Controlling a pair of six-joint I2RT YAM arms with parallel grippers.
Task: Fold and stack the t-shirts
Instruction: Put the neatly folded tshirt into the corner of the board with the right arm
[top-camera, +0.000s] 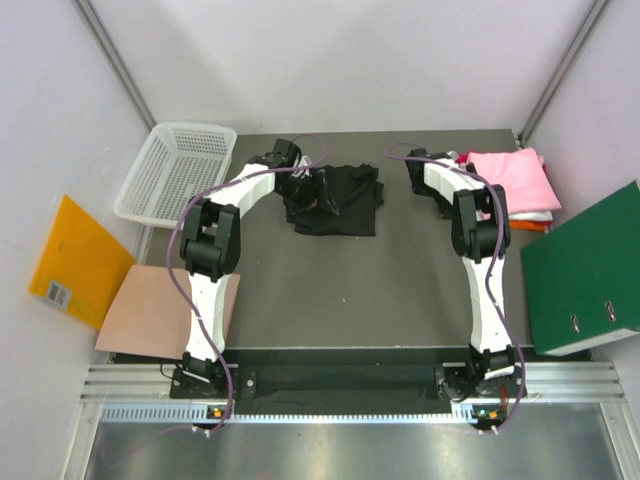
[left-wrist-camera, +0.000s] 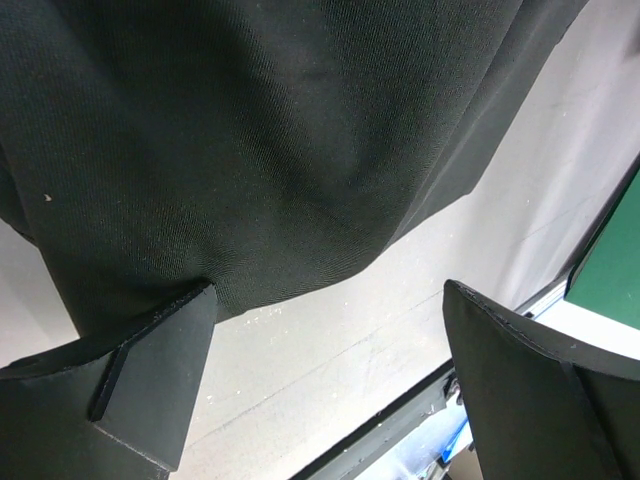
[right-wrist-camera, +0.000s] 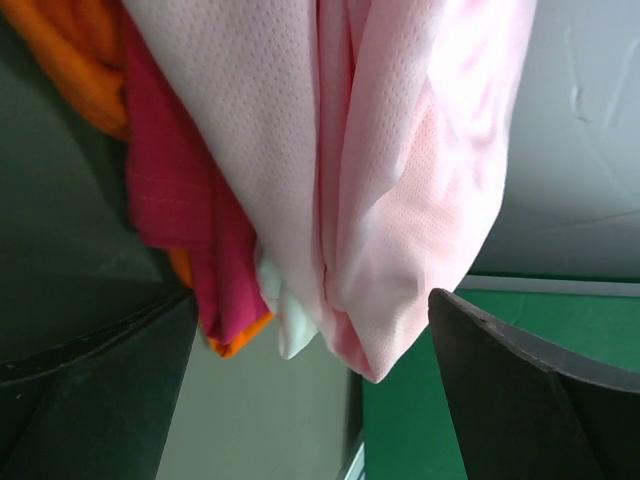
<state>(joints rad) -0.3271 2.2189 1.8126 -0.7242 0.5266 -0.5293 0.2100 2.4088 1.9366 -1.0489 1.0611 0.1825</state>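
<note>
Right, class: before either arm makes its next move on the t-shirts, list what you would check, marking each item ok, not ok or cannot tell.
1. Left gripper open: ok, fingers wide apart.
2. Black t-shirt spread flat for folding: not ok, it lies bunched.
3. Right gripper open: ok.
4. Pink t-shirt folded on top of the pile: ok.
5. Right gripper clear of that pile: cannot tell.

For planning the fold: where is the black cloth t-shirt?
In the top view, the crumpled black cloth t-shirt lies far-centre on the dark table, beside the left gripper, left of the pink-topped folded stack.
</note>
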